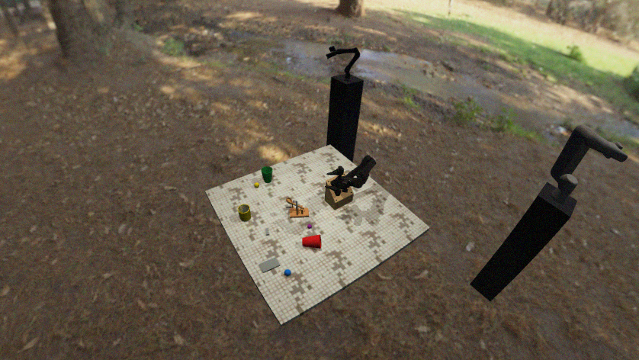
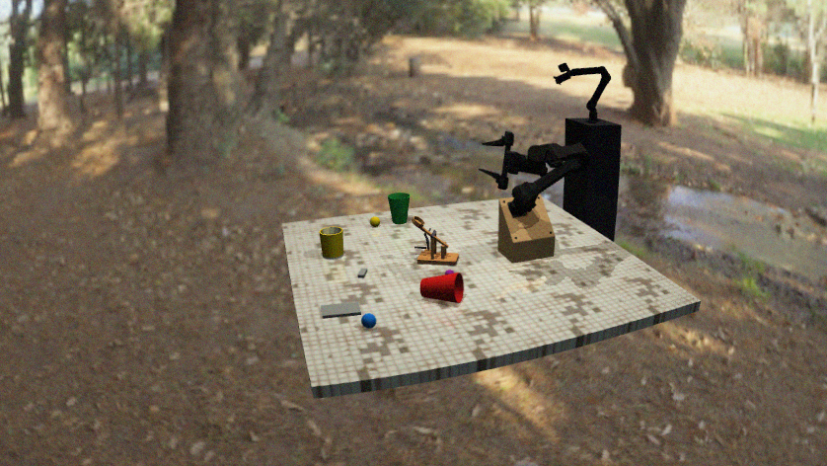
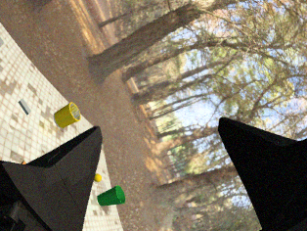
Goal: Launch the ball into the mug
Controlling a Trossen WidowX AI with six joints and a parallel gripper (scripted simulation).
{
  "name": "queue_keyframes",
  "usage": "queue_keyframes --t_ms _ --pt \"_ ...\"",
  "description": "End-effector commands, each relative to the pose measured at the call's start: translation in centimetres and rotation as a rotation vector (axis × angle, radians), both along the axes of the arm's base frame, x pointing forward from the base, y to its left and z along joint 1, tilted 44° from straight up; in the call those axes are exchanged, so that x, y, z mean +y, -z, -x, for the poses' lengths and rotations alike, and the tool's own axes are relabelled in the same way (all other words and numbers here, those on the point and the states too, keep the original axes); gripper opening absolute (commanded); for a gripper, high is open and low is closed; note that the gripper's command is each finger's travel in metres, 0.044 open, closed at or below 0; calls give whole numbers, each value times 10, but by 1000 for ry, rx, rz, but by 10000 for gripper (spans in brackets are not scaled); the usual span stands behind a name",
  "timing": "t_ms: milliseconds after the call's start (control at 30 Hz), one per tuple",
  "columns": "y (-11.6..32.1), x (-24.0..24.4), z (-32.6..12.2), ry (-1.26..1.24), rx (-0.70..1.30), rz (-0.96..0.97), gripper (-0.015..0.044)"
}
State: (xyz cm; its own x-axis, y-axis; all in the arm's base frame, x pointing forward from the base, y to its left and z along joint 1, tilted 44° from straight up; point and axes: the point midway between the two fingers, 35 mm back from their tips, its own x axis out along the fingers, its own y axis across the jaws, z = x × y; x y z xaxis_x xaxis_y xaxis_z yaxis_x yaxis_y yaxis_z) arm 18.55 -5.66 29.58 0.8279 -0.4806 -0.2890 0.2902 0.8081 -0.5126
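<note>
The small orange-brown catapult (image 1: 299, 214) (image 2: 433, 261) stands mid-table, its throwing arm raised with the cup end up toward the mug side. No ball shows in its cup. The yellow mug (image 1: 244, 213) (image 2: 332, 244) (image 3: 65, 117) stands upright near the table's far-left edge. A purple ball (image 1: 309, 226) (image 2: 449, 271) lies between the catapult and a red cup. A yellow ball (image 1: 256, 184) (image 2: 375, 221) (image 3: 98, 178) lies by a green cup, and a blue ball (image 1: 287, 272) (image 2: 368, 320) by a grey plate. My gripper (image 1: 327, 179) (image 2: 481, 156) (image 3: 161, 128) is open and empty, high above the table beside the catapult.
The red cup (image 1: 310, 242) (image 2: 437, 287) lies on its side. The green cup (image 1: 267, 175) (image 2: 399, 208) (image 3: 112, 196) stands upright. The grey plate (image 1: 269, 265) (image 2: 339, 310) and a small grey block (image 1: 267, 231) (image 2: 362, 272) (image 3: 24, 107) lie flat. Black pillars bearing other arms stand off the table.
</note>
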Motion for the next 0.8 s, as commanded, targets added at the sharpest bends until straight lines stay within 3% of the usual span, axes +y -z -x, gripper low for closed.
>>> queue_keyframes --t_ms 0,767 --pt "0 0 -1 -1 3 -1 426" --pt "81 24 -82 -90 422 -292 440"
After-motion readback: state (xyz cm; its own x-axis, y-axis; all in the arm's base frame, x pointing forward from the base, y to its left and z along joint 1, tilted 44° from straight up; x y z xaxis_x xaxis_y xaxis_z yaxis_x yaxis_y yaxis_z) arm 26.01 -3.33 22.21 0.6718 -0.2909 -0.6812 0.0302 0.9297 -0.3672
